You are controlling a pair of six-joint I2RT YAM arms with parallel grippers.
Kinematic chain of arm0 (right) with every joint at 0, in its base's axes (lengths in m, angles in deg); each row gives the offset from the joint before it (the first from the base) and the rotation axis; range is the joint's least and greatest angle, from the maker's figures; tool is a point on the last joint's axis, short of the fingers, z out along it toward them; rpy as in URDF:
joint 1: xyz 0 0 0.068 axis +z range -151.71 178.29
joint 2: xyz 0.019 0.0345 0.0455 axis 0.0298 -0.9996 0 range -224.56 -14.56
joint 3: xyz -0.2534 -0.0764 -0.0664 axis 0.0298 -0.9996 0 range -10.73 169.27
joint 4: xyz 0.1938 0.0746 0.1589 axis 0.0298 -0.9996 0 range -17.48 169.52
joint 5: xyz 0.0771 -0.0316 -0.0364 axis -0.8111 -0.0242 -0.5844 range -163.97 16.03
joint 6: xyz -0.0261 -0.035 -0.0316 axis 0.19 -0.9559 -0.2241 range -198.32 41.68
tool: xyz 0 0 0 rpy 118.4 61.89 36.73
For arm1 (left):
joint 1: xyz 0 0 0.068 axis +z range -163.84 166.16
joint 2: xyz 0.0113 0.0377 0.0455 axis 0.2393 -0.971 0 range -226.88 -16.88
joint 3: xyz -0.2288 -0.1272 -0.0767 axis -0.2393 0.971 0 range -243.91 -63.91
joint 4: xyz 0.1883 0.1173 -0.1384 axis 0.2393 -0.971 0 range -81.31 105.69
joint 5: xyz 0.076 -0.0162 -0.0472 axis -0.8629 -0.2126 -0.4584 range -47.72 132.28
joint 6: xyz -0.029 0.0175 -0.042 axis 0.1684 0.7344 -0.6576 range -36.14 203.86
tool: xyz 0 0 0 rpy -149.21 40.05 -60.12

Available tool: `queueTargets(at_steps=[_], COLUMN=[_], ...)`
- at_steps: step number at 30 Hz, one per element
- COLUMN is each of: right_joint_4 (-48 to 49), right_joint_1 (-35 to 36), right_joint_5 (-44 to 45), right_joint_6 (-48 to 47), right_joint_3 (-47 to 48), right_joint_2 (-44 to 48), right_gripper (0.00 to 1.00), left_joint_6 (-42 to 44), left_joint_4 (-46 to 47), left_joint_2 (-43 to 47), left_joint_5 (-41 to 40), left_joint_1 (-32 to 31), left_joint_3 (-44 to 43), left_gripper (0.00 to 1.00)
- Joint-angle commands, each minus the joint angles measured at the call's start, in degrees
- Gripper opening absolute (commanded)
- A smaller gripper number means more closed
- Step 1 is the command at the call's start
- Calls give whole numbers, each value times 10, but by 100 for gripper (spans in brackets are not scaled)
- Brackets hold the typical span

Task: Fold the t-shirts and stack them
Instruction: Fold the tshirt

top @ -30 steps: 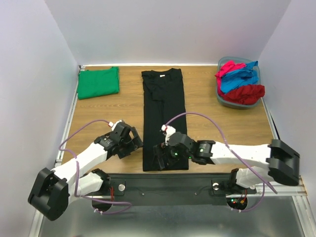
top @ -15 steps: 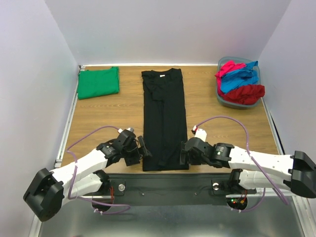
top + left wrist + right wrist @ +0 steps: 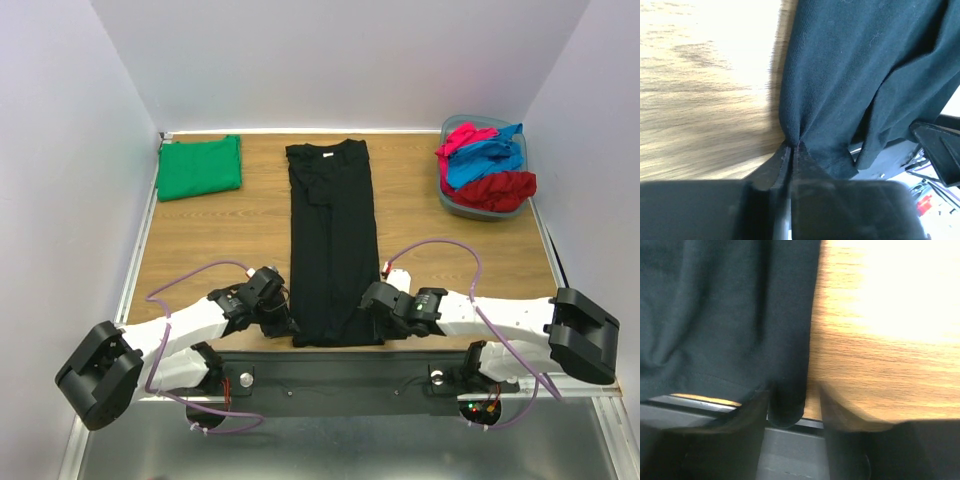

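A black t-shirt [image 3: 332, 230] lies as a long narrow strip down the middle of the table, its small white label at the far end. My left gripper [image 3: 285, 318] is at its near left corner. In the left wrist view, that gripper [image 3: 791, 146] is shut on a pinch of the black t-shirt [image 3: 865, 65]. My right gripper [image 3: 370, 300] is at the near right corner. Its jaws [image 3: 792, 395] stand apart, with the black t-shirt's [image 3: 715, 315] corner hanging between them. A folded green t-shirt [image 3: 199, 166] lies at the far left.
A grey-blue tub [image 3: 460, 208] at the far right holds pink [image 3: 462, 138], blue [image 3: 485, 160] and red [image 3: 500, 188] t-shirts. White walls close in the table on three sides. The black mounting rail [image 3: 340, 375] runs along the near edge.
Both grippers moved to the near corners of the black t-shirt. The left jaws closed on the cloth. The right jaws narrowed around the right corner.
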Motion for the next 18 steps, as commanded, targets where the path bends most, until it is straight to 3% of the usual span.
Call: queueTargets(at_steps=[1,5,12,18], right_joint_4=[9,9,9,8], right_joint_1=[-3,-3,-3,-3], right_joint_5=[-10,-59,-85,-29], right_joint_6=[21,30,29,11], right_joint_3=[-7,-36,-58,-16], right_joint_2=[7,61,146,145], right_gripper=[27,1,0,0], left_joint_6=[10,-1,-9,8], left_joint_4=[-46,-66,-92,-95], left_joint_2=[-9,4,19,-8], left_joint_5=[-7,-24,-28,-50], left_joint_1=[-6,-8,-25,-27], left_joint_3=[19,12,-14,-74], left_gripper=[0,0,0,0])
